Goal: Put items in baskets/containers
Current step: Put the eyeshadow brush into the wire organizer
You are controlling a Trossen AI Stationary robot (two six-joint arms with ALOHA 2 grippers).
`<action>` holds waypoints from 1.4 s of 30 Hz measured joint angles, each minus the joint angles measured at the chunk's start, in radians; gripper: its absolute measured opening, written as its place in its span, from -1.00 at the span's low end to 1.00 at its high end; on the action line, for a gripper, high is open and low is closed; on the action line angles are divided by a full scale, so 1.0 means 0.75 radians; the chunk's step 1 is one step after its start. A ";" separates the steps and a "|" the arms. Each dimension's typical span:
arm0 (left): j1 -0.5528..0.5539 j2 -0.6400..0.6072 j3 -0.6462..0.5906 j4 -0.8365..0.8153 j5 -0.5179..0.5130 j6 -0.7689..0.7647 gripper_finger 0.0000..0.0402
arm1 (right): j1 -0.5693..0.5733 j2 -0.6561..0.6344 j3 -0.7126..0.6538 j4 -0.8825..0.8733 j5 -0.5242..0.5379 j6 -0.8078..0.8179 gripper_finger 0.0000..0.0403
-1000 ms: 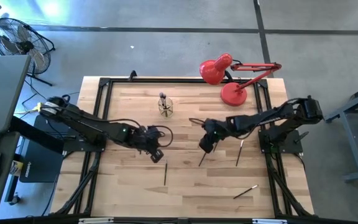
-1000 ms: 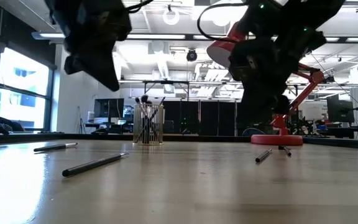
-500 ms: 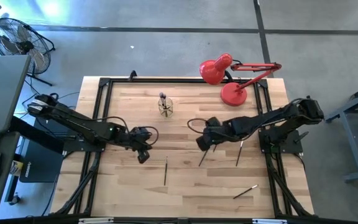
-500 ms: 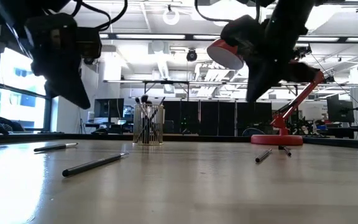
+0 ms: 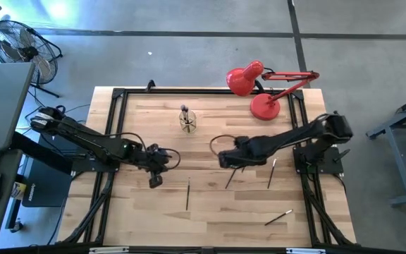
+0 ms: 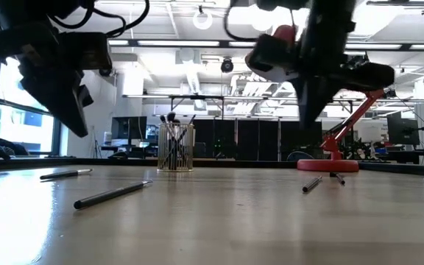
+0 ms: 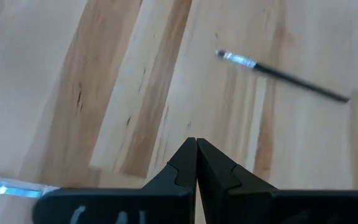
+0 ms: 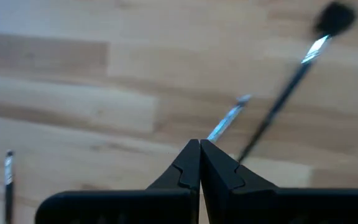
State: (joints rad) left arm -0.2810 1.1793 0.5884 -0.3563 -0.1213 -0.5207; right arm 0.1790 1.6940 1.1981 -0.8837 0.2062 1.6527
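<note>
A small clear cup (image 5: 187, 124) (image 6: 176, 147) stands at the far middle of the table, with several dark sticks upright in it. More sticks lie flat on the wood: one (image 5: 187, 194) near the middle, one (image 5: 229, 178) just near of my right gripper, one (image 5: 271, 173) further right, and another (image 5: 278, 216) near the front right. My left gripper (image 5: 154, 182) (image 7: 196, 142) hovers shut and holds nothing, left of the middle stick. My right gripper (image 5: 224, 162) (image 8: 199, 143) hangs shut and holds nothing above the table's centre, with two sticks (image 8: 278, 99) lying beyond its tips.
A red desk lamp (image 5: 265, 106) stands at the far right corner, its head (image 5: 244, 79) reaching left. A black frame rail (image 5: 115, 127) runs round the table. Bare wood lies between the cup and the two grippers.
My left gripper has gone toward the table's left edge and sunk lower, rolling a little. My right gripper has risen off the table, shifted slightly right and rolled about its own line. Both stay shut and carry nothing. The sticks on the table have not moved.
</note>
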 joint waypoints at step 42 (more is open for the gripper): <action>0.000 0.001 0.000 -0.108 0.048 0.073 -1.00 | -0.128 0.250 -0.005 -0.067 -0.014 0.248 -0.53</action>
State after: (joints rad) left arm -0.2810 1.1797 0.5884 -0.4376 -0.0853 -0.4660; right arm 0.0828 1.8812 1.1946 -0.9337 0.1953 1.8389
